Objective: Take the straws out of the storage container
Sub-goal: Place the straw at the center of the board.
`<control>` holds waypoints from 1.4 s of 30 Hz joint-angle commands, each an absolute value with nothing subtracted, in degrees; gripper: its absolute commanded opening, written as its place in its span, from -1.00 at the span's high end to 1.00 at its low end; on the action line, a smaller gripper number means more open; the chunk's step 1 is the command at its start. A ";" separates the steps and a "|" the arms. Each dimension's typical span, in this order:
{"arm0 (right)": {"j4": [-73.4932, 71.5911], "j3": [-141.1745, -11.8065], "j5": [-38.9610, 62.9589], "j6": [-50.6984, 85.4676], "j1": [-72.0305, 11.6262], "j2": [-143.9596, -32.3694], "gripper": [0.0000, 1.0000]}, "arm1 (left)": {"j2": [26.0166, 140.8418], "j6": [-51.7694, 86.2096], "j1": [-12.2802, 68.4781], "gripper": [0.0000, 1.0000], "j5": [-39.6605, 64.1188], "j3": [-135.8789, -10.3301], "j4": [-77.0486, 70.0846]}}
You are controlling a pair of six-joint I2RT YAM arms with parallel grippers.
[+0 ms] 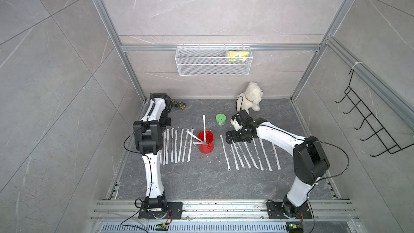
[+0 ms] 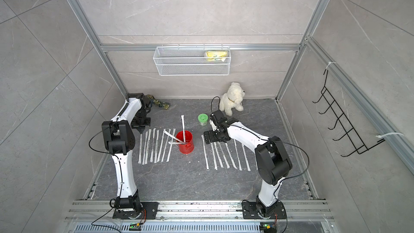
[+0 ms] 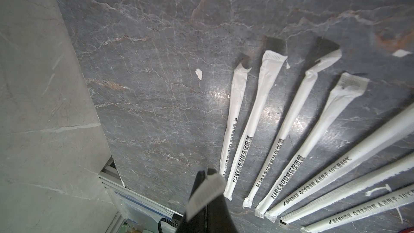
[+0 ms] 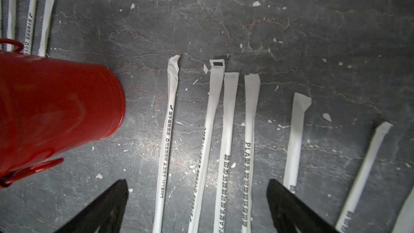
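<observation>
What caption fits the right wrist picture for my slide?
Open right gripper above a row of wrapped straws, with the red can beside them.

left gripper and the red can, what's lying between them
A row of wrapped straws, lying flat side by side; it shows plainly in a top view.

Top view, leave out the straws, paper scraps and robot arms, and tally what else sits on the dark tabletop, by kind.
red metal can: 1
green-lidded jar: 1
white plush dog: 1
small camouflage-patterned item: 1
Total: 4
</observation>
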State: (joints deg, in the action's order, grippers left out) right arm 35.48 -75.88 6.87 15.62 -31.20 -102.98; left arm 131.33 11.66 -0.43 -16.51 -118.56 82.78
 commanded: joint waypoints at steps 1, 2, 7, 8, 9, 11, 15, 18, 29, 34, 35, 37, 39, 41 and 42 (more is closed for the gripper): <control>35.13 -76.95 7.38 15.82 -31.03 -104.23 -1.00 | 132.09 9.85 -1.53 0.94 -17.42 -118.50 83.78; 34.99 -77.01 7.38 15.82 -31.03 -104.44 -0.99 | 132.29 9.78 -1.72 0.94 -17.41 -118.48 83.69; 35.16 -77.76 7.63 15.76 -31.03 -105.41 -1.00 | 132.97 9.55 -2.33 0.90 -17.61 -118.44 83.41; 35.22 -77.78 7.67 15.82 -31.03 -105.46 -1.00 | 133.06 9.51 -2.44 0.89 -17.67 -118.47 83.32; 35.25 -77.97 7.72 15.80 -31.03 -105.60 -1.00 | 133.14 9.45 -2.54 0.87 -17.75 -118.48 83.16; 35.29 -78.17 7.72 15.79 -31.03 -105.75 -1.00 | 133.12 9.32 -2.80 0.83 -17.84 -118.65 82.98; 35.52 -78.38 7.82 15.86 -31.03 -105.86 -1.00 | 133.07 9.01 -3.24 0.77 -18.02 -118.87 82.85; 35.85 -78.62 7.73 15.91 -31.03 -105.71 -1.00 | 133.11 8.90 -3.59 0.71 -18.10 -118.83 82.42; 37.27 -79.42 5.89 16.44 -31.03 -103.96 -0.99 | 134.95 8.75 -4.00 0.59 -16.62 -117.86 80.50; 37.44 -79.98 5.88 16.95 -31.12 -103.35 -0.99 | 135.17 8.73 -4.01 0.49 -16.37 -117.67 79.97; 37.35 -80.00 5.88 16.99 -31.16 -103.07 -1.00 | 135.15 8.81 -4.04 0.48 -16.38 -117.69 79.93; 36.08 -79.65 6.28 16.97 -31.33 -101.94 -1.00 | 134.59 8.95 -3.96 0.46 -16.40 -117.69 79.80; 34.80 -79.69 6.59 16.93 -31.85 -100.72 -1.00 | 134.03 9.57 -4.03 0.46 -16.14 -118.04 79.80; 33.55 -80.24 6.58 16.66 -32.70 -99.53 -0.99 | 130.13 10.40 -3.99 0.45 -14.55 -118.30 79.51; 33.09 -80.77 6.65 16.42 -33.35 -99.19 -1.00 | 128.33 10.99 -4.01 0.45 -12.93 -118.42 79.17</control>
